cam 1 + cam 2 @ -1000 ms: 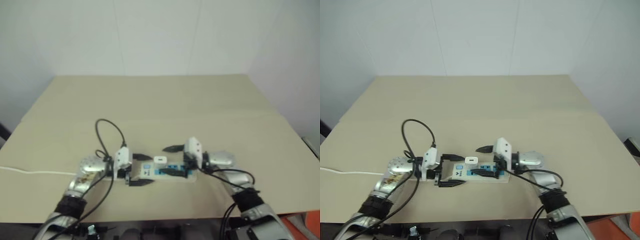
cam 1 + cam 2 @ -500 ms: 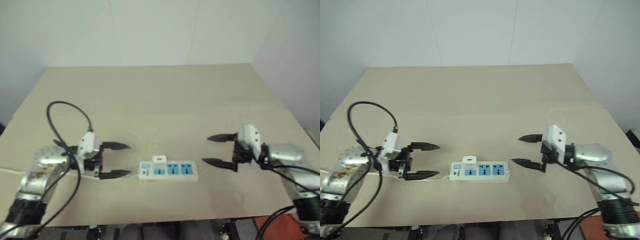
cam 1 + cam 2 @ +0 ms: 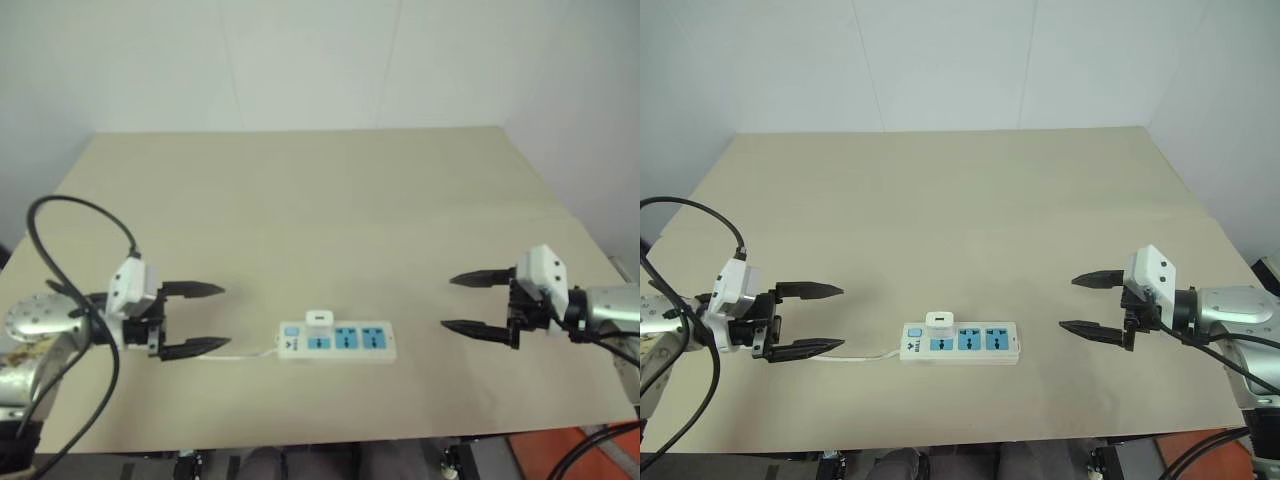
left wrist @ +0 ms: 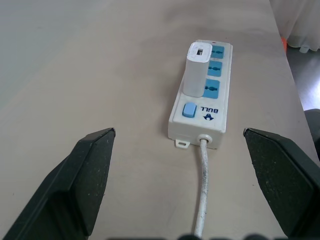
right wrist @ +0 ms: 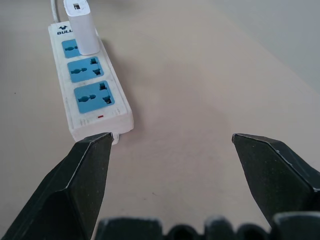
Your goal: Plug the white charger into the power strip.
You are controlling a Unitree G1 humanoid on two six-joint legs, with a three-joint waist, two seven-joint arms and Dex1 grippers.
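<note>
Facing a tan table (image 3: 970,190) against a white wall (image 3: 940,60). White charger (image 3: 937,321) stands plugged upright in the power strip (image 3: 960,342), lower centre. My left gripper (image 3: 806,319) and right gripper (image 3: 1086,303) both gape, empty.

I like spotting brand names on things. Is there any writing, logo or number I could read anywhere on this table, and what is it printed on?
"BULL": on the switch end of the power strip, beside a small dark logo and the blue switch; in the right wrist view it shows partly behind the white charger.
A small red mark at the strip's far end: no letters to read.
Nothing readable on the charger or the table.
</note>
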